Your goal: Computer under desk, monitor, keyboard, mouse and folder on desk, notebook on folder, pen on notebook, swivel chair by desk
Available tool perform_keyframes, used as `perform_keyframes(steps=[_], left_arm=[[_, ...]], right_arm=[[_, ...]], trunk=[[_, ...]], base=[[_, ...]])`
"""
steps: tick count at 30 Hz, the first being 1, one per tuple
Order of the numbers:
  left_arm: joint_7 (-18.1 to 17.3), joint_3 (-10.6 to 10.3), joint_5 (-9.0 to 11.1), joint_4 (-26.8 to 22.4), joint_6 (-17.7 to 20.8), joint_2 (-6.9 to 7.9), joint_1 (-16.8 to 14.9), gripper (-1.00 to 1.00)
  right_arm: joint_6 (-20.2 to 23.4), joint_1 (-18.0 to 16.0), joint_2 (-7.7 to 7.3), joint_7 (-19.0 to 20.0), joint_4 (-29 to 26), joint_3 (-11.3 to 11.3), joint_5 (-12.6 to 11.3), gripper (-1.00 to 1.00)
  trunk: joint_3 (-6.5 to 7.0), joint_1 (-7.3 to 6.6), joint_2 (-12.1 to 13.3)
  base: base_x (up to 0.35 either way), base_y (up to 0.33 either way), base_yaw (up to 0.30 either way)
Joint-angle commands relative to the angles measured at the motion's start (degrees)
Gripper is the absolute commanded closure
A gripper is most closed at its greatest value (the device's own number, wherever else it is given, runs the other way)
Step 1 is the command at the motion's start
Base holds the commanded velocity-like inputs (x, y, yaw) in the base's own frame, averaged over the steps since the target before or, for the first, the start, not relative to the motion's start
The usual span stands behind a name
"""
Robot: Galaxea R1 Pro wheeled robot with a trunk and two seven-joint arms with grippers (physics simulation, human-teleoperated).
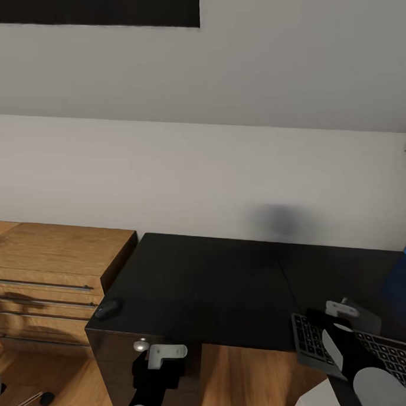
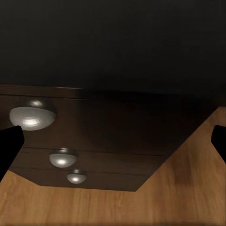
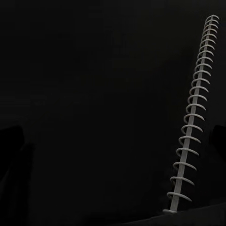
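Mouse [image 1: 108, 309] lies at the table's [image 1: 211, 286] left corner; keyboard [image 1: 315, 341] at lower right. Left gripper [image 1: 164, 353] gapes; right gripper's [image 1: 340, 318] state is unclear.

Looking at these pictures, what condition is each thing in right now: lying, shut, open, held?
desk: black top mostly bare, drawers shut.
mouse: lying on the desk's front left corner, untouched.
keyboard: lying flat on the desk's right part, partly behind the right arm.
wooden dresser: drawers shut.
left hand: open, empty, in front of the desk drawers.
right hand: over the keyboard; open or shut unclear.
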Motion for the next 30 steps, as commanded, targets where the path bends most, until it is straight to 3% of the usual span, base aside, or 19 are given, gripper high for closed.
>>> perform_keyframes(steps=[1,10,14,19,30], left_arm=[[0.4,-0.1,0.5,-0.1,0.1,0.0,0.0,-1.0],[0.4,-0.1,0.5,-0.1,0.1,0.0,0.0,-1.0],[0.4,-0.1,0.5,-0.1,0.1,0.0,0.0,-1.0],[0.4,-0.1,0.5,-0.1,0.1,0.0,0.0,-1.0],[0.4,-0.1,0.5,-0.1,0.1,0.0,0.0,-1.0]], right_arm=[[0.2,0.0,0.04,0.0,1.4,0.3,-1.3,-1.0],[0.3,0.0,0.17,-0.2,0.5,0.8,-1.4,-1.0],[0.3,0.0,1.74,-0.4,-2.3,0.4,-1.3,-1.0],[0.3,0.0,1.94,-0.6,-2.3,0.5,-1.3,-1.0],[0.2,0.0,2.54,-0.6,-2.3,0.4,-1.3,-1.0]], trunk=[[-0.06,0.01,0.0],[-0.06,0.01,0.0],[-0.06,0.01,0.0],[-0.06,0.01,0.0],[-0.06,0.01,0.0]], base=[[0.0,0.0,0.0],[0.0,0.0,0.0],[0.0,0.0,0.0],[0.0,0.0,0.01],[0.0,0.0,0.126]])
